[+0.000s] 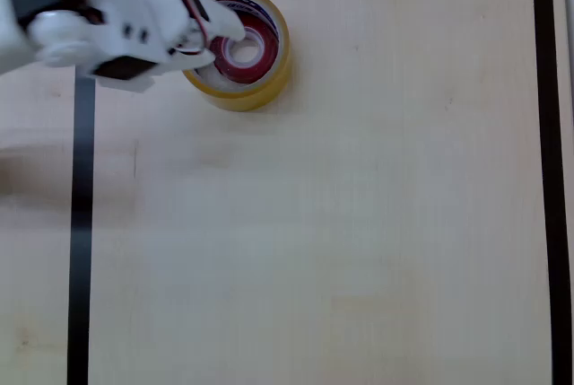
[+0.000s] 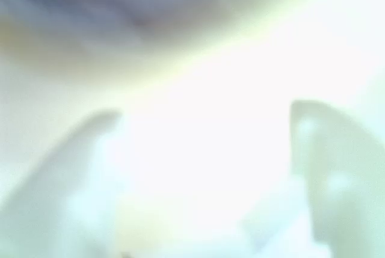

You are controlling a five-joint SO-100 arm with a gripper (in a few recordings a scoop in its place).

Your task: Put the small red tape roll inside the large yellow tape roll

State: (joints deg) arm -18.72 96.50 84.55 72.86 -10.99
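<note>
Overhead view: even, bright light on the worktop (image 1: 341, 223), soft shadows only, slightly soft focus, my white arm washed pale. Wrist view: blown out to white glare, heavily blurred; my fingers (image 2: 337, 168) are pale out-of-focus shapes, dim bluish haze along the top.

A robot test or lab-style workspace is suggested. A pale wood-grain tabletop (image 1: 341, 223) is seen from above, with a rectangular work zone marked out in black tape lines (image 1: 82, 241) along the left, far and right sides. A white robot arm (image 1: 99, 21) with exposed wiring is seen at the far left corner. A red tape roll inside a large yellow one can be made out. The wrist view is washed out and blurred.
</note>
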